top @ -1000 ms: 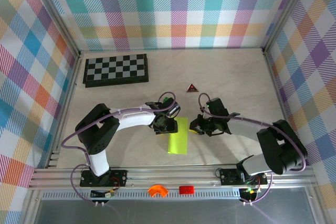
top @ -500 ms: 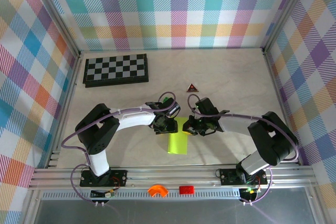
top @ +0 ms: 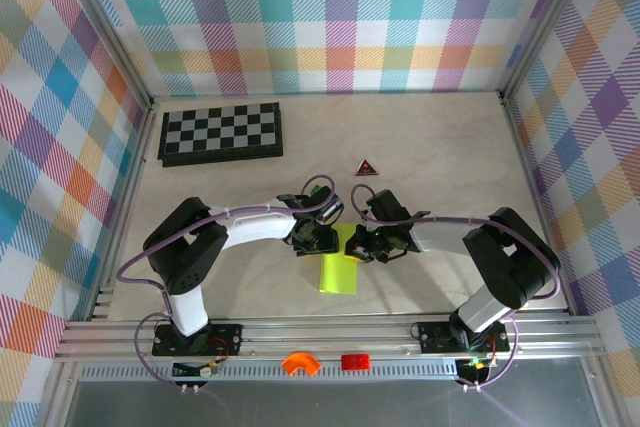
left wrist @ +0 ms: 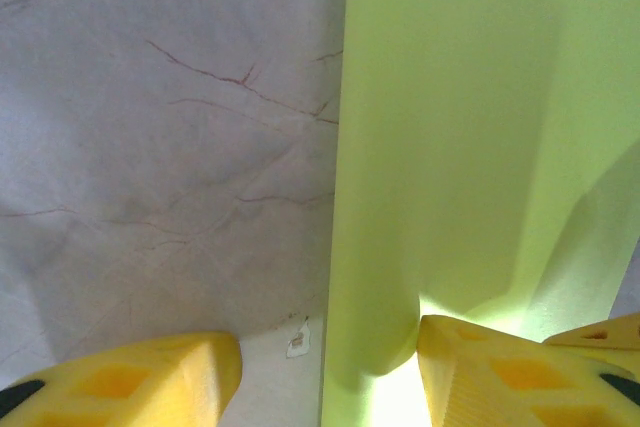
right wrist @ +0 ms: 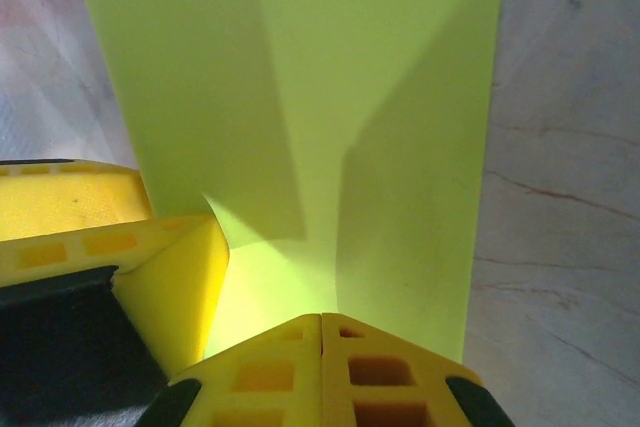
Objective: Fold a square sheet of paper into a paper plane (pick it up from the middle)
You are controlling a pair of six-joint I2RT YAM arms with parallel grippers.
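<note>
Leftward has come the right hand (top: 360, 246), its blocky yellow fingers pressed together with their tips down near the middle of the lime yellow-green paper plane (top: 338, 272). That plane is a smooth, narrow folded strip lying on the pale, veined marble-look counter (top: 450, 167) between the two arms. Opposite, the left hand (top: 318, 238) is spread, one yellow finger (left wrist: 500, 382) on the paper where it buckles up and the other on bare counter.
</note>
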